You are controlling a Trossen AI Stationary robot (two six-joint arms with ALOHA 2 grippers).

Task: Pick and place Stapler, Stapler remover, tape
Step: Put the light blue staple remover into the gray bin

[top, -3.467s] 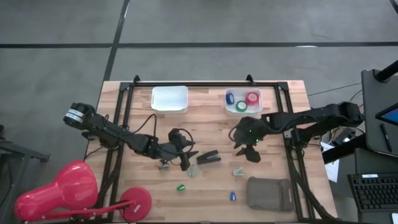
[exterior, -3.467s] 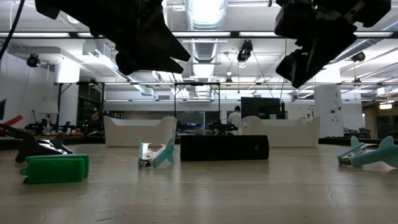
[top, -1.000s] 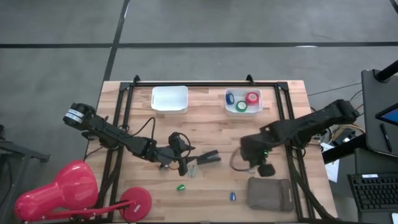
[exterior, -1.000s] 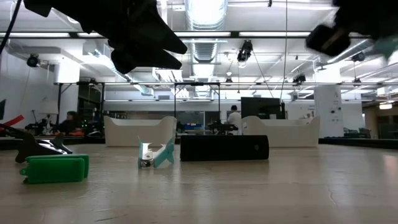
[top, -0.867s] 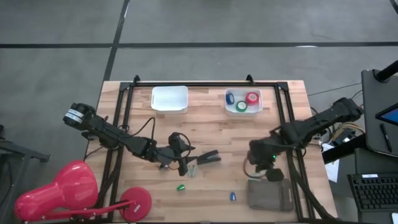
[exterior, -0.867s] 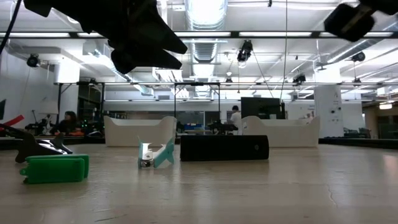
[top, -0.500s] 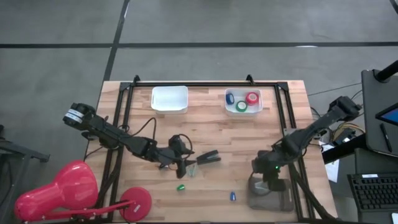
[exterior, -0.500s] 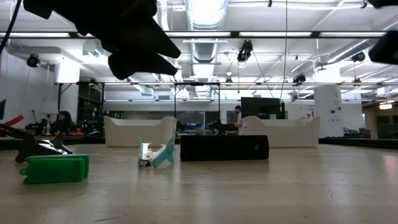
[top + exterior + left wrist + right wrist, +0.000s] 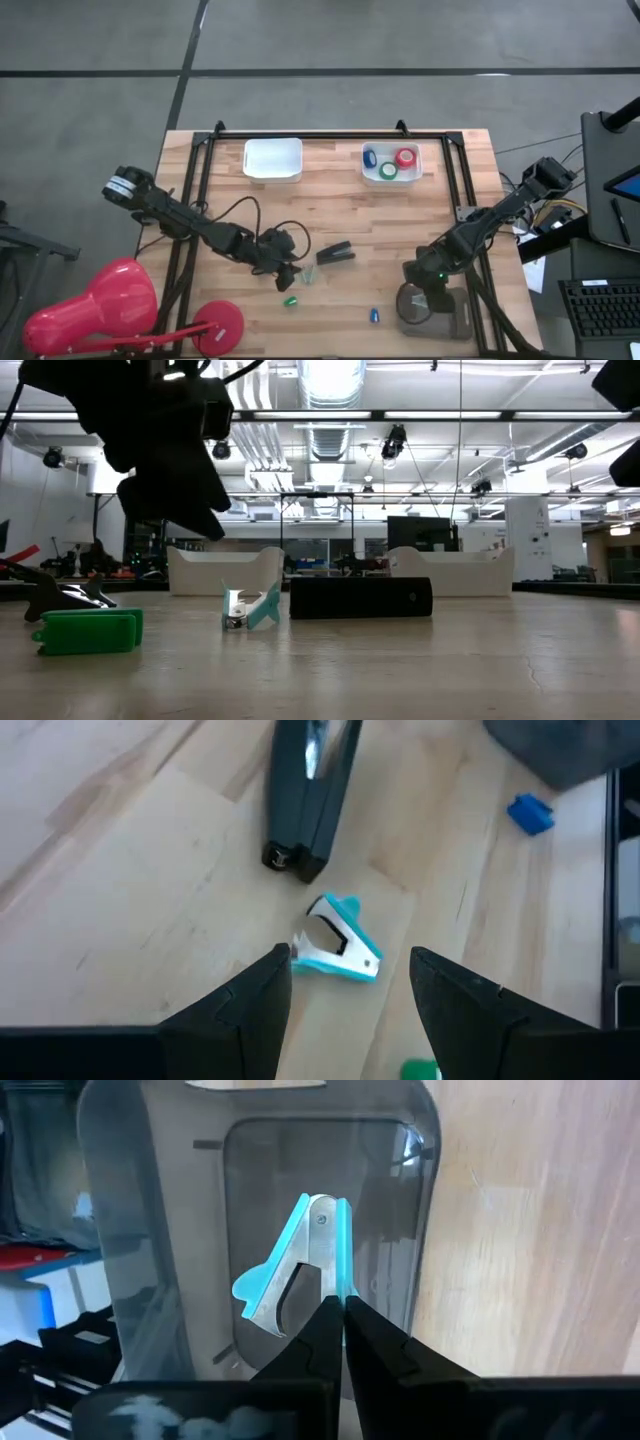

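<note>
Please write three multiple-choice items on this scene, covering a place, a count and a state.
1. Where is the right pincer?
A. Over the grey pouch
B. Over the empty white tray
C. Beside the lamp

2. How many tape rolls lie in the white bin?
A. One
B. Three
C. Five

3. How is the left pincer?
A. Shut on the stapler
B. Shut on nothing
C. Open above a staple remover

Key: 1 A, the high view puts it over the pouch. 2 B, blue, red and green rolls show. 3 C, the left wrist view shows spread fingers with the remover between.
</note>
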